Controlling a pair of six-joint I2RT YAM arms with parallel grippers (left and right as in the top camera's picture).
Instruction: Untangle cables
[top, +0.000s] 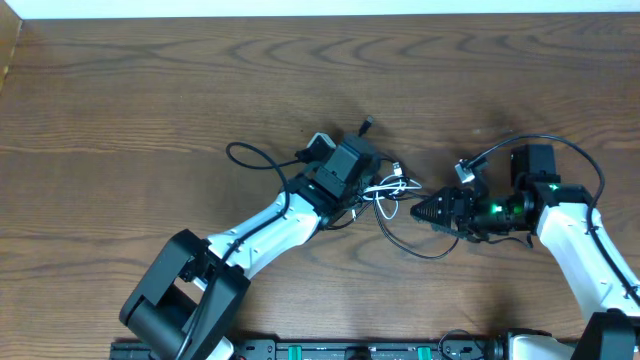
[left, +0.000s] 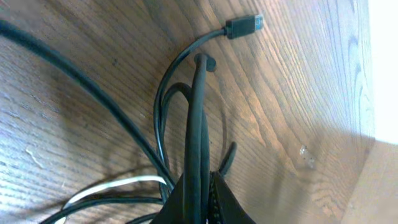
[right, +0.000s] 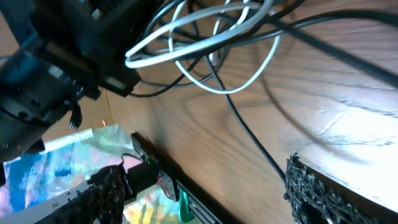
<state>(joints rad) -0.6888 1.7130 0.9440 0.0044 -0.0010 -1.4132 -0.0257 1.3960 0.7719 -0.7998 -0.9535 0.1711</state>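
- The left pincer (left: 202, 196) is clamped shut on a black cable (left: 196, 124), which runs straight out from its tips over the tabletop (left: 298, 93).
- Ahead of that pincer, a second black lead (left: 163, 87) curves away and ends in a small plug (left: 244, 25) lying flat on the wood.
- Low down beside its tips, a white cable (left: 118, 185) passes among more black strands.
- The right pincer (top: 418, 211) stands wide and holds nothing. Its tips point at the tangle (top: 385, 190) just in front of it.
- Between its fingers (right: 109, 190), a thin black strand (right: 249, 140) crosses the wood; I cannot tell whether it touches them.
- Beyond the right pincer's tips, the white cable's loops cross over black ones, just beside the left arm's dark body.
- The tangle lies between the two pincers, which are near each other. One black loop (top: 245, 155) trails out behind the left pincer.
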